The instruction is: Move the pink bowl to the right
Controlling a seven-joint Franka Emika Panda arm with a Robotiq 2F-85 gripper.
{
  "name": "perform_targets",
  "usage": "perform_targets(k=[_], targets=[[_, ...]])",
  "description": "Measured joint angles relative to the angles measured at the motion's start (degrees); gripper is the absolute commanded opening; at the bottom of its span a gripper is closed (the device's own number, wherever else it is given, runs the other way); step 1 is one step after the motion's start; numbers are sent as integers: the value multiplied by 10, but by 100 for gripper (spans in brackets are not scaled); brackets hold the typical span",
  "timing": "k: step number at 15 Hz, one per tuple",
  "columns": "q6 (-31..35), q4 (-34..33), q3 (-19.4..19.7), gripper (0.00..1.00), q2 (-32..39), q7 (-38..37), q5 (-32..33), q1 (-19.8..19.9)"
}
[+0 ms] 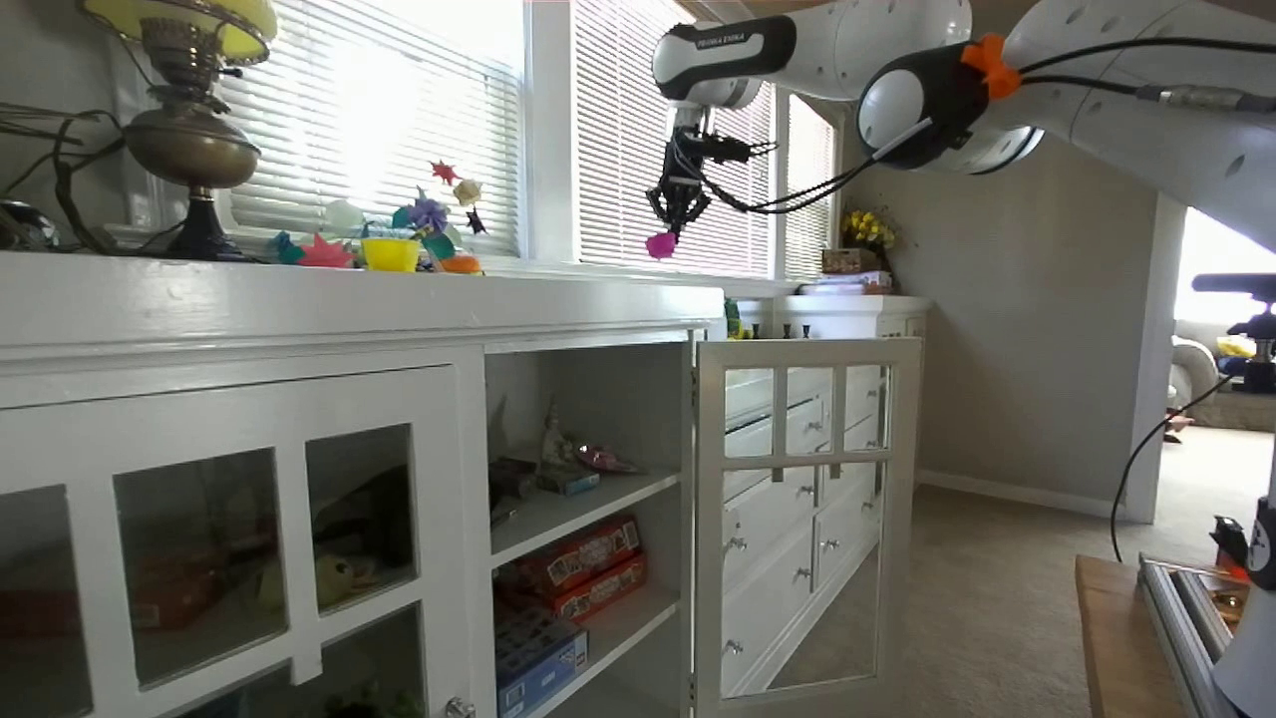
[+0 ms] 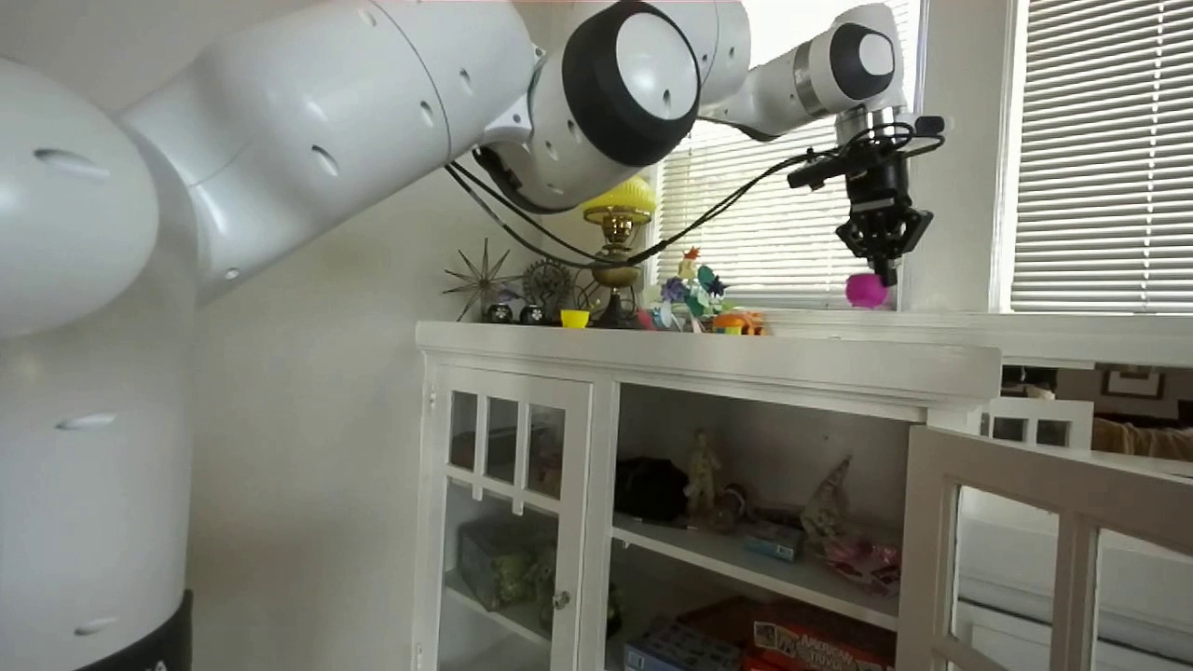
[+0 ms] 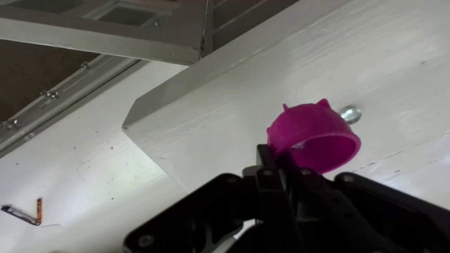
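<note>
Above the white cabinet (image 1: 299, 309), toward the end where one open door (image 1: 802, 463) juts from its front, hangs one gripper (image 3: 276, 155), its two black fingers (image 3: 265, 154) drawn close together, pinching the wall of one pink bowl (image 3: 309, 123). Both exterior views put that bowl in the air, apart from the cabinet's top; the wrist view has it tilted, so I can see partway into its mouth and pick out three little nubs on its outside. One white arm (image 1: 852, 50) reaches over to the cabinet, with one orange piece (image 1: 990, 65) wrapped on it.

On the cabinet's top, well apart from the bowl, stand one yellow-shaded oil lamp (image 1: 189, 145), one yellow cup (image 1: 391, 255), two small dark ornaments (image 2: 532, 315) and one cluster of colourful toys (image 2: 694, 291), its pieces overlapping too much for me to count. Inside the cabinet, on a lower shelf (image 1: 643, 610), I make out two red boxes (image 1: 598, 586), one lying over the other, and just beside them one blue box (image 1: 543, 658). One closed door (image 1: 439, 529) sits flush with the cabinet's front. Behind the cabinet and past its end hang three sets of white blinds (image 1: 613, 130).
</note>
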State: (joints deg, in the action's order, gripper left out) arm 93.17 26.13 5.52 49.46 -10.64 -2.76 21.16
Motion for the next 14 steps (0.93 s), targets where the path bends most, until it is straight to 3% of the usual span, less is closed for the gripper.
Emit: perform_targets(k=[5,14], targets=[[45,0,12,2,19,-16,0,20],[128,0,30,2,52,-17,6,20]])
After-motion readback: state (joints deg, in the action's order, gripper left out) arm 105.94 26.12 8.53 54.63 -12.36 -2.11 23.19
